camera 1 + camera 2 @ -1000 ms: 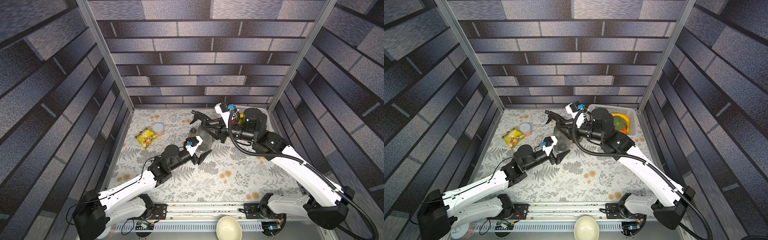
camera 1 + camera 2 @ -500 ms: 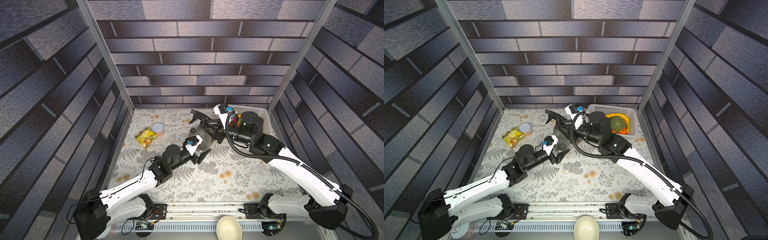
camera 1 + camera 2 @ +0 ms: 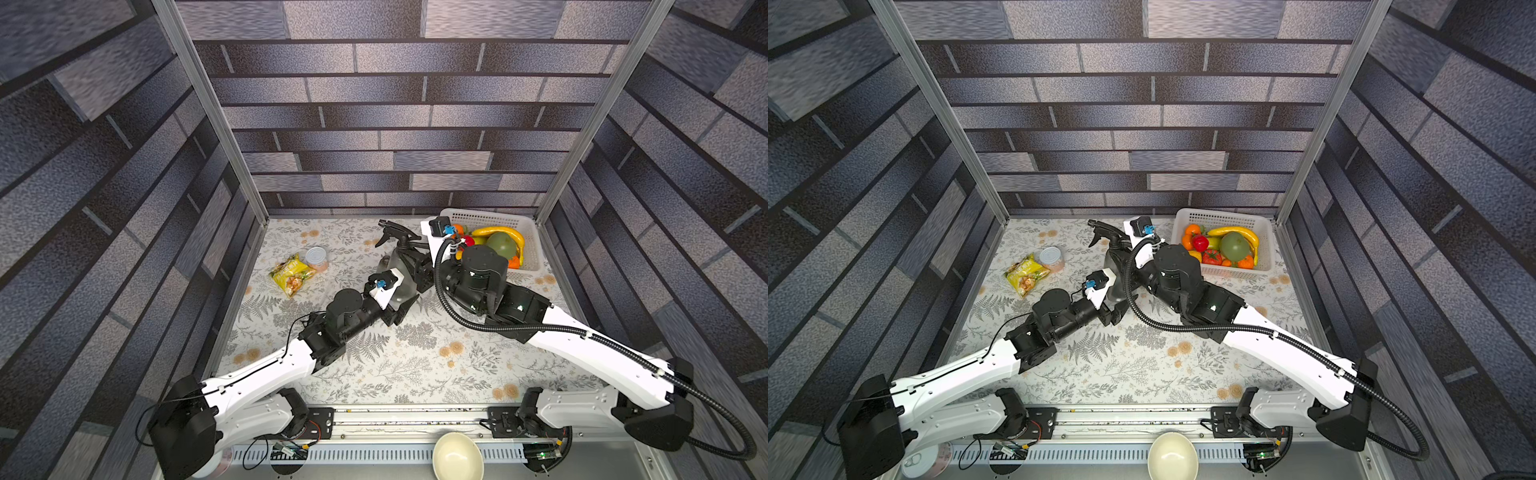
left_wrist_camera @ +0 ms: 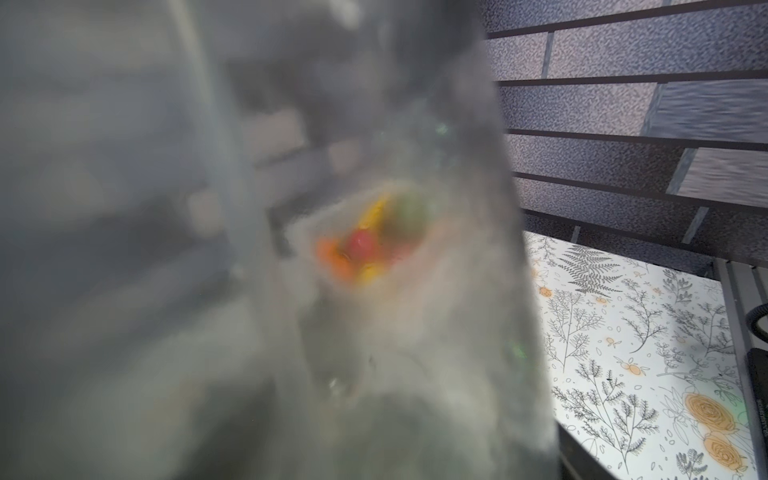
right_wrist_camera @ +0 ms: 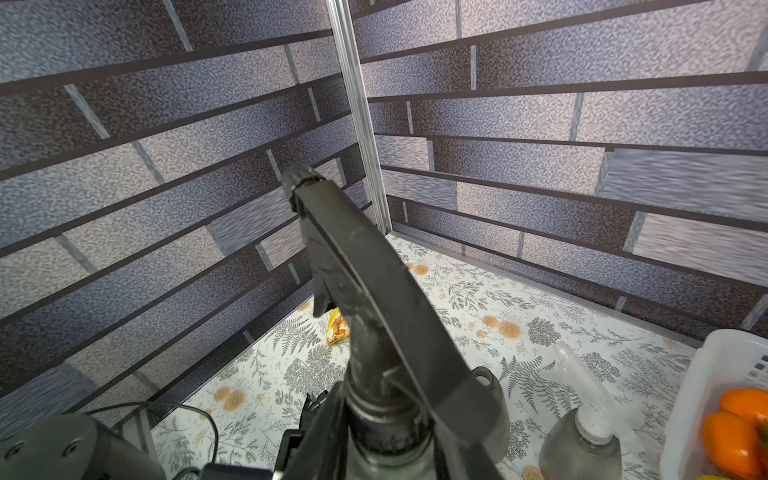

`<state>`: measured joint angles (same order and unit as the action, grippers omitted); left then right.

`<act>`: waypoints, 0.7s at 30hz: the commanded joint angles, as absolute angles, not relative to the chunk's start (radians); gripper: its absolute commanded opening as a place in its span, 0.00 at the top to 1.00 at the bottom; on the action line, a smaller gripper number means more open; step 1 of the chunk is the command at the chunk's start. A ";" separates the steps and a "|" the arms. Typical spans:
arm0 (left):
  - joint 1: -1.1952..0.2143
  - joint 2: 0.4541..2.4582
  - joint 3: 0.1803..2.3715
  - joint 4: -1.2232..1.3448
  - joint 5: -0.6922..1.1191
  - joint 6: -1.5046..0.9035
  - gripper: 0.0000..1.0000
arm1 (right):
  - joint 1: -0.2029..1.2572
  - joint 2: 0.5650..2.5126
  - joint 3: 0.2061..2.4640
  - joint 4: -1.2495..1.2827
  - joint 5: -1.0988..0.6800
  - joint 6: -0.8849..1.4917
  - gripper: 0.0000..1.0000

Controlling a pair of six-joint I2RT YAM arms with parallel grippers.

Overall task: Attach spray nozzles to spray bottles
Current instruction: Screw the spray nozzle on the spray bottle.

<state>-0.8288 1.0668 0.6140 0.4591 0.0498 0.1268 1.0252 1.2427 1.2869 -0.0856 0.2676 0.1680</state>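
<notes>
A smoky grey spray bottle (image 3: pixel 402 277) (image 3: pixel 1116 277) is held upright in the air above the middle back of the table in both top views. My left gripper (image 3: pixel 399 298) (image 3: pixel 1115 306) is shut on its lower body, and the bottle's blurred wall (image 4: pixel 291 291) fills the left wrist view. A black spray nozzle (image 3: pixel 395 233) (image 5: pixel 353 270) sits on the neck. My right gripper (image 3: pixel 410 258) (image 5: pixel 382 440) is shut on the nozzle's collar. In the right wrist view, an open-necked bottle (image 5: pixel 486 386) and a bottle (image 5: pixel 582 444) carrying a translucent white nozzle (image 5: pixel 577 370) stand behind.
A white basket (image 3: pixel 490 216) of toy fruit sits at the back right corner. A silver-lidded can (image 3: pixel 316 255) and a yellow snack pack (image 3: pixel 291 276) lie at the back left. A cream bowl (image 3: pixel 457 457) rests below the front rail.
My right arm has leaned in a little toward the bottle and its jaws have closed slightly on the nozzle collar. The left arm and the bottle have stayed put.
</notes>
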 commanded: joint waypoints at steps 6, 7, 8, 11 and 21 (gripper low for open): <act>-0.854 1.010 0.584 0.514 0.114 0.187 0.24 | 1.041 1.220 1.326 -0.175 0.189 0.130 0.42; -0.854 1.000 0.576 0.508 0.114 0.183 0.24 | 1.033 1.208 1.332 -0.192 0.183 0.123 0.41; -0.854 0.991 0.567 0.505 0.117 0.181 0.24 | 1.024 1.197 1.338 -0.210 0.162 0.116 0.39; -0.853 0.972 0.548 0.512 0.126 0.168 0.24 | 1.007 1.182 1.364 -0.261 0.119 0.098 0.38; -0.854 0.969 0.561 0.497 0.153 0.160 0.24 | 0.982 1.194 1.399 -0.274 0.000 0.081 0.48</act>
